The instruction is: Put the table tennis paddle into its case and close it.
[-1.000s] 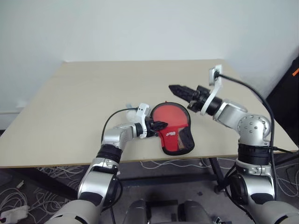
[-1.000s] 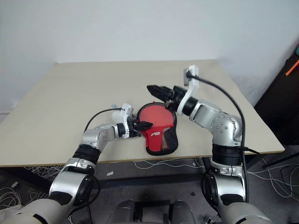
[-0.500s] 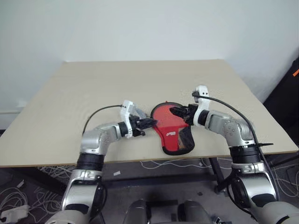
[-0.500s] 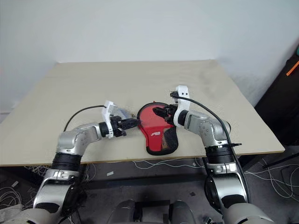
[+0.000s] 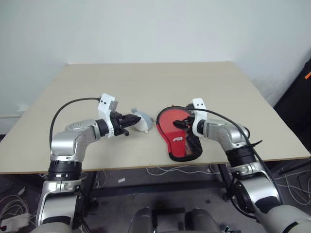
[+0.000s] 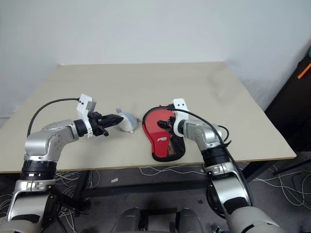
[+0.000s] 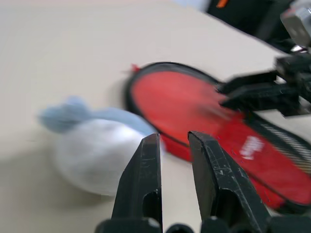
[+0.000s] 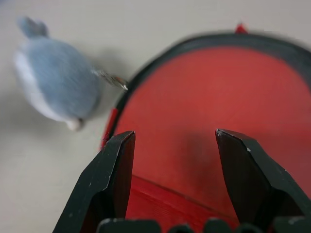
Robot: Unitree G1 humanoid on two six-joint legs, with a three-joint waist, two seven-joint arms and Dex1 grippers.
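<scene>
The case (image 5: 179, 135) lies flat near the front edge of the table (image 5: 97, 87), right of its middle, round end toward the far edge and narrow end toward the front. Red shows through its clear side, so the paddle (image 8: 204, 121) looks to be inside already, and closing seems to be what is left, though I cannot tell how far round the zip stands. A small metal pull (image 8: 112, 80) sits at the rim on the side facing the plush toy.

The right gripper (image 5: 182, 124) hangs just over the round end with its fingers (image 8: 109, 174) well apart and nothing between them. To close well, I would press that end down to pin the case, so it does not slide on the smooth top while the pull is drawn.

The left gripper (image 5: 132, 118) is off to the left of the case, jaws nearly together with a slim gap and empty, its tips just beside the grey-white plush toy. The toy lies close to the rim of the case, right by the pull, so the left fingers should come in low and fine, pinch the pull alone and follow the curve of the rim without nudging the toy under it.

The table is pale wood and otherwise bare. A plain white wall (image 5: 146, 29) stands behind it, and cables (image 5: 165, 171) trail on the floor below the front edge
</scene>
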